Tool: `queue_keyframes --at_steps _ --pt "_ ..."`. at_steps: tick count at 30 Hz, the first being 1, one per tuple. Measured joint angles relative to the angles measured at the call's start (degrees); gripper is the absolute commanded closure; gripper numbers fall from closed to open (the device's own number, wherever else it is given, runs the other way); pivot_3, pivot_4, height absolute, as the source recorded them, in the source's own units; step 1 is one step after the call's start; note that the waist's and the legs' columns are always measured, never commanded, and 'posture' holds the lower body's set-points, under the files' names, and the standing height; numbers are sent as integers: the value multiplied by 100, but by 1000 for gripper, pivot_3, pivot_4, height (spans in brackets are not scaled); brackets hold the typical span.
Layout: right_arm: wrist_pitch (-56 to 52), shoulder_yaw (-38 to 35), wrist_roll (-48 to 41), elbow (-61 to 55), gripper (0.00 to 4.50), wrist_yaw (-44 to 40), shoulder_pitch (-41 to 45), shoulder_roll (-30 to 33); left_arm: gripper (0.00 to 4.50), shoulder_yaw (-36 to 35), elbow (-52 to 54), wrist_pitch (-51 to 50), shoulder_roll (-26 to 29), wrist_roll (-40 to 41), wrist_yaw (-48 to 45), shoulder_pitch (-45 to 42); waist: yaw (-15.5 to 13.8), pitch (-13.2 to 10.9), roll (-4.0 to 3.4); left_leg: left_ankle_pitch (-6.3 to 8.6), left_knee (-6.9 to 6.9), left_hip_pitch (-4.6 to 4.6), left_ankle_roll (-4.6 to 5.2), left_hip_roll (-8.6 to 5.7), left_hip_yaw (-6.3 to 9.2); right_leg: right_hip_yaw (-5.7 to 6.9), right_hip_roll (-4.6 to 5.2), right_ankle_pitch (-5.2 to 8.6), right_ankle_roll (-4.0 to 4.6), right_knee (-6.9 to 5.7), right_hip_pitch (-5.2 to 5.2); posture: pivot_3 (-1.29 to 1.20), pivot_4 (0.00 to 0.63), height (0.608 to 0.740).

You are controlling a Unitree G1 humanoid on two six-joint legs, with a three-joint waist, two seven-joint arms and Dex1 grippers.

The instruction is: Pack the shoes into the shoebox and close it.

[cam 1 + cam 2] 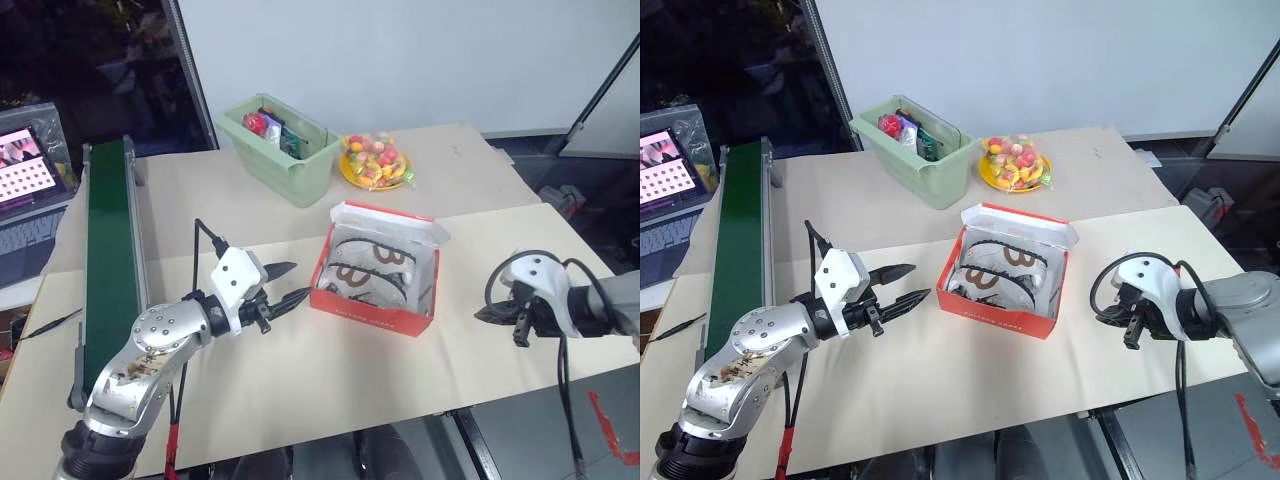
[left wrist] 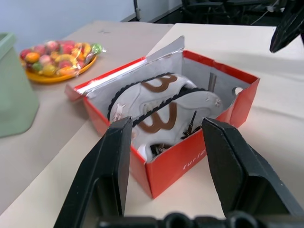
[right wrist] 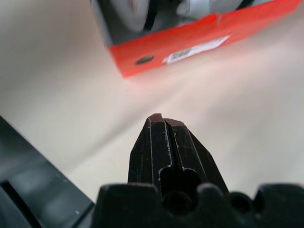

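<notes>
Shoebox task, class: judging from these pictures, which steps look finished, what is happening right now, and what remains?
Done: both shoes lie inside the shoebox. In hand: nothing is gripped; the left claw is open, level with the box and apart from it, and the right claw is shut, off to the box's other side. Left: closing the lid, which stands up along the far edge.

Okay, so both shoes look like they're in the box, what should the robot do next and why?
Probably bring the open left gripper toward the shoebox to start folding its lid shut. Both shoes already lie inside, the lid stands open at the far side, and the shut right gripper hangs apart, empty.
</notes>
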State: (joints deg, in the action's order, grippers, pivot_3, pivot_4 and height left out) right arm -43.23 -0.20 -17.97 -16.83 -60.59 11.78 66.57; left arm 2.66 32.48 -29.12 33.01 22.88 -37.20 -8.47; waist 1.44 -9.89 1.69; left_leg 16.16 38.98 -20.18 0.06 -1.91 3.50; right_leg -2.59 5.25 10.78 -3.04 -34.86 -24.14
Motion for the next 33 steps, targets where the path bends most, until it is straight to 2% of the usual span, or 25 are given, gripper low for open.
queue_keyframes --at_steps 3,6,8,13,19,22,24,28,33 --pt "-60 485 164 -308 4477 266 376 -480 2055 -9 60 -28 -1 4 10 12 37 0 1 0 2 4 0 0 1 -1 0 0 0 -2 -5 0 150 740" --pt "-337 1107 217 -562 4477 575 853 -1225 2055 -10 70 -99 -6 3 24 2 60 0 -1 -1 4 2 -2 -6 12 -2 1 -3 4 -5 -21 0 150 740" --pt "-476 1344 242 -615 4477 633 1080 -1393 2055 -5 71 -112 -15 0 36 -3 28 0 -1 -1 5 -2 -1 -11 23 0 3 -25 39 -2 -23 0 150 740" --pt "-1020 1398 -232 -827 4477 688 1627 -2156 2055 3 71 -141 -69 -1 73 -134 -62 -1 2 1 4 -6 1 -11 44 16 1 -26 42 2 -25 0 150 740" --pt "-1355 1334 -592 -969 4477 736 1868 -2263 2055 4 46 -144 -78 -4 70 -199 -83 -1 1 1 5 -6 0 -15 53 24 4 -25 42 3 -20 0 150 740" --pt "-1314 1231 -570 -819 4477 655 1817 -1820 2055 9 47 -144 -93 -4 72 -200 -102 -2 1 1 4 -7 1 -17 54 26 6 -25 42 3 -21 0 150 740" --pt "-1025 1046 -368 -555 4477 495 1537 -1112 2055 4 33 -145 -93 -5 74 -199 -140 -2 1 1 5 -8 1 -17 53 28 6 -25 41 9 -19 0 150 740" --pt "-391 925 -119 -292 4477 -27 713 -158 2055 -8 36 -144 -105 -7 82 -177 -123 -1 0 2 -2 -6 3 -11 48 27 1 -20 41 6 -18 0 150 740" --pt "63 889 96 -186 4477 -267 301 99 2055 7 45 -147 -112 -7 100 -139 -9 -2 1 2 -1 0 3 -3 22 13 0 8 2 -3 -2 0 150 740"
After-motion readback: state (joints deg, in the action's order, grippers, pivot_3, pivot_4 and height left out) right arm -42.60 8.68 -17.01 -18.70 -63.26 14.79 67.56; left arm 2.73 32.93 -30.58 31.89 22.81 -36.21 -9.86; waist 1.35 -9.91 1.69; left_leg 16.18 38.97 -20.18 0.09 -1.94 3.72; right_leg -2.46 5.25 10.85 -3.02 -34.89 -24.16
